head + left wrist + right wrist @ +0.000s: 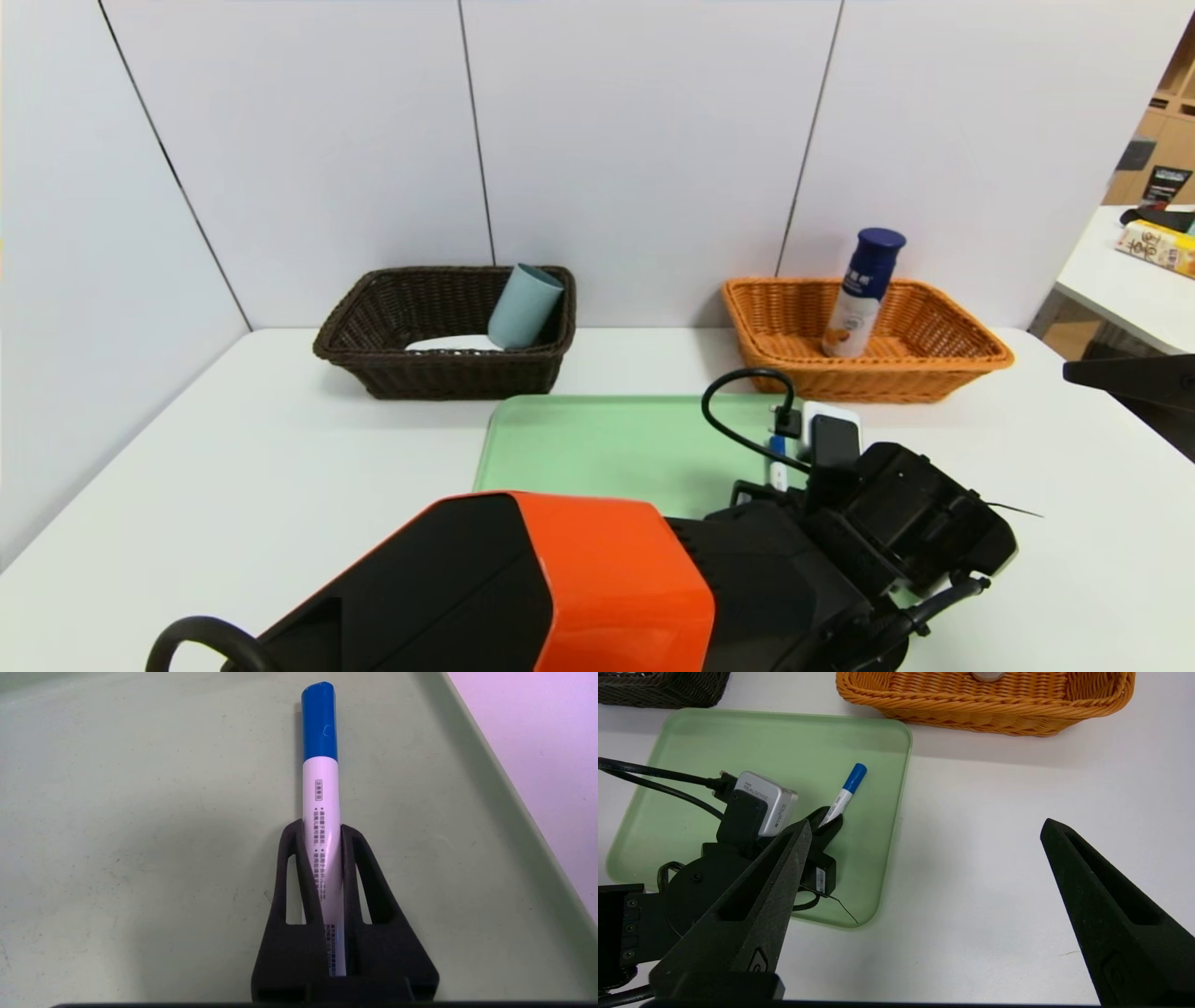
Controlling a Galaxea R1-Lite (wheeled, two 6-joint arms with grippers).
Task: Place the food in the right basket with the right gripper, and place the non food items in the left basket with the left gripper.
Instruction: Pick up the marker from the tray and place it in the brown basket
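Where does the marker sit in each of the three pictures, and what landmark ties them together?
Head view: the marker lies right of centre, partly hidden by the left arm.
Left wrist view: upright through the middle, between the fingers of the left gripper.
Right wrist view: slanting, left of centre, blue cap up.
Shared landmark: the green tray under it.

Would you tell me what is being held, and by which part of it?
The marker pen, by its white barrel, in the left pincer.
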